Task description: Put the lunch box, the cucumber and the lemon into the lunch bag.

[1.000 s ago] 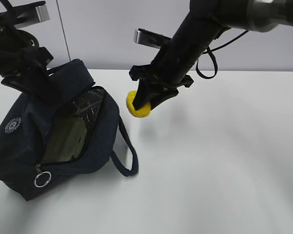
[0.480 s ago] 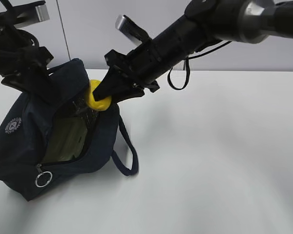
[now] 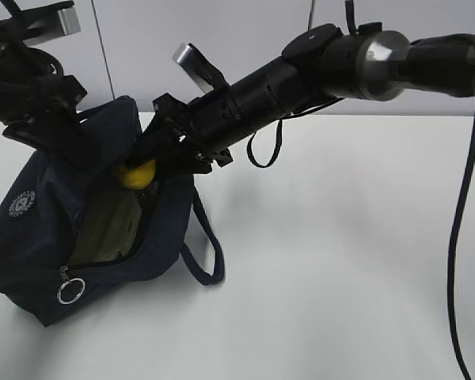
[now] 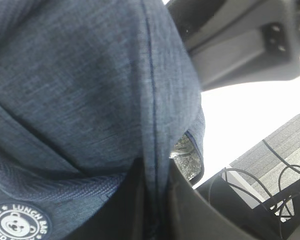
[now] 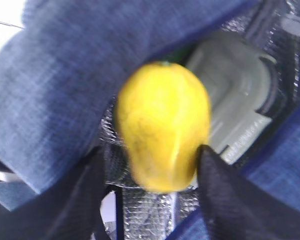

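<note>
The navy lunch bag (image 3: 32, 229) lies tilted on the white table with its top unzipped. My left gripper (image 3: 63, 134) is shut on the bag's fabric (image 4: 80, 90), with a fold pinched between its jaws (image 4: 155, 167). The yellow lemon (image 3: 136, 174) is at the bag's mouth, right at the tip of my right gripper (image 3: 140, 168). In the right wrist view the lemon (image 5: 162, 132) is blurred; the left finger stands apart from it and the right finger (image 5: 215, 180) touches its side. The sage-green lunch box (image 3: 111, 229) (image 5: 235, 100) sits inside. A dark green sliver (image 5: 179, 54) behind the lemon may be the cucumber.
The bag's silver ring pull (image 3: 69, 291) hangs at its front corner, and a loop handle (image 3: 202, 245) lies on the table (image 3: 340, 261) to its right. The right arm stretches across the table's back from the right. A grey wall stands behind.
My right gripper carried the lemon leftward from beside the bag to over its opening, then lowered it into the mouth, and its jaws have spread. The left gripper has not moved.
</note>
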